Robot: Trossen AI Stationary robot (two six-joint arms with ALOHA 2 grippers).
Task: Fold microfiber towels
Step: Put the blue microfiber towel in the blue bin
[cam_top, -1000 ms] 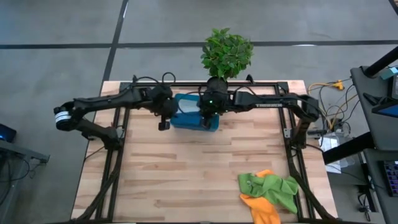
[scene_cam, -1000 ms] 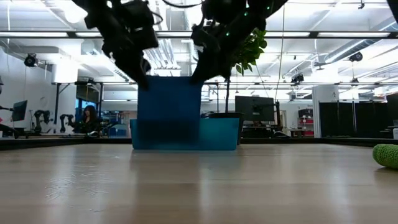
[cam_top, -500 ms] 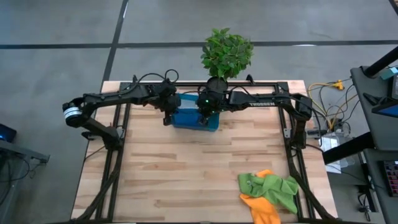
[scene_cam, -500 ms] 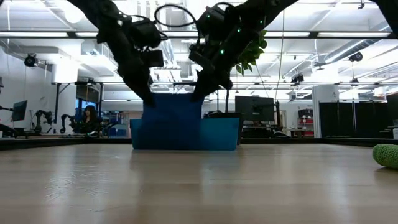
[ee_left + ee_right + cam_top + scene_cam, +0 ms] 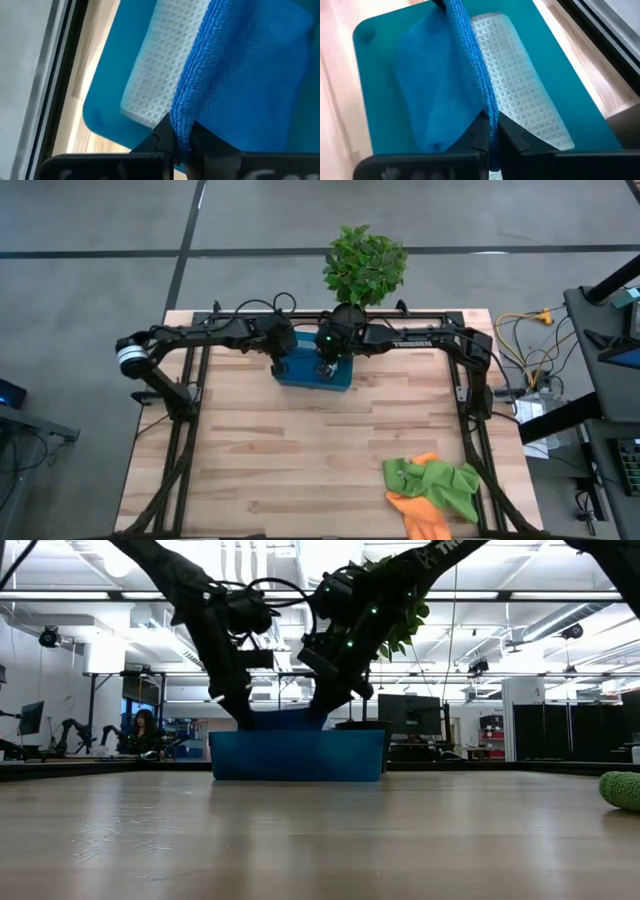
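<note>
A bright blue towel is strung between my two grippers inside the blue tray at the table's far middle. Its lower part lies on the tray floor beside a folded grey-white towel, which rests flat in the tray. My left gripper is shut on one end of the blue towel's upper edge. My right gripper is shut on the other end. In the low view both grippers reach down just over the tray rim. A green towel and an orange towel lie crumpled near the table's near right corner. My left gripper pinches the blue towel's thick upper edge between its two fingers, slanting down from the table's left. The cloth falls from that edge onto the tray floor. My right gripper pinches the same edge at its other end, slanting down from the right. The edge runs fairly straight to the other gripper, and the cloth below it rests in the tray.
A potted plant stands at the far edge just behind the tray. Dark frame rails run along the table's left and right sides. Bare wood fills the middle and near left of the table.
Both grippers have gone down and toward the far edge with the blue towel. It hung as a flat sheet in front of the tray a second ago. Now it has sunk into the tray, and only its top edge shows above the rim.
</note>
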